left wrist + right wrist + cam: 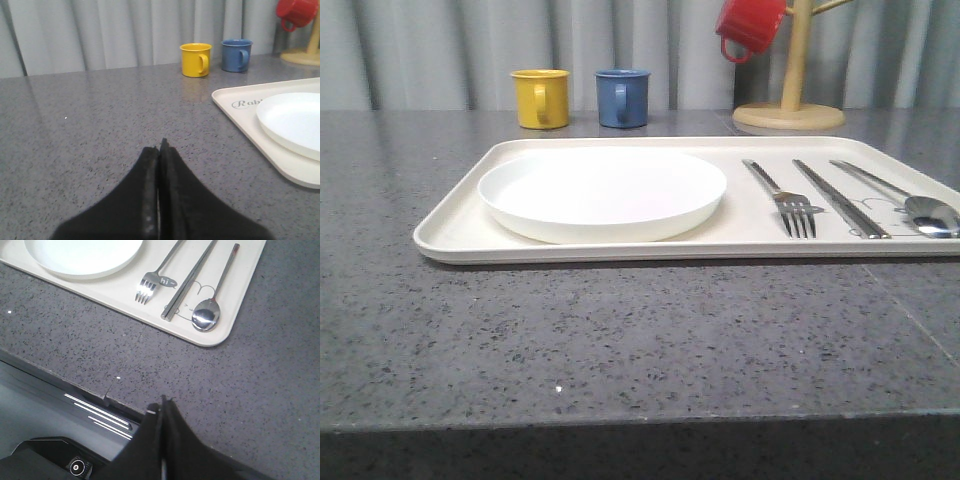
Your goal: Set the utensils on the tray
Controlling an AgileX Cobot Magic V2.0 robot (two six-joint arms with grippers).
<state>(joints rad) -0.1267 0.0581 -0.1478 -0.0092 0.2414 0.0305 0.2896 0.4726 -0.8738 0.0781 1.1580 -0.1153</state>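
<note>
A large cream tray [450, 235] lay on a grey speckled desk [620, 340], close to its front edge. A round white plate [602, 193] sat on the tray's left half. On the right half lay a fork [782, 197], a pair of chopsticks [840, 198] and a spoon [905, 200], side by side and apart, the fork nearest the plate and the spoon nearest the tray's right edge. What appeared to be a line drawing showed faintly beneath them. A yellow mug [541, 98] and a blue mug [622, 97] stood near the desk's back edge. The left gripper [160, 150] hovered over bare desk left of the tray, jaws pressed together. The right gripper [163, 407] hung over the desk's front edge, jaws likewise together, empty.
</note>
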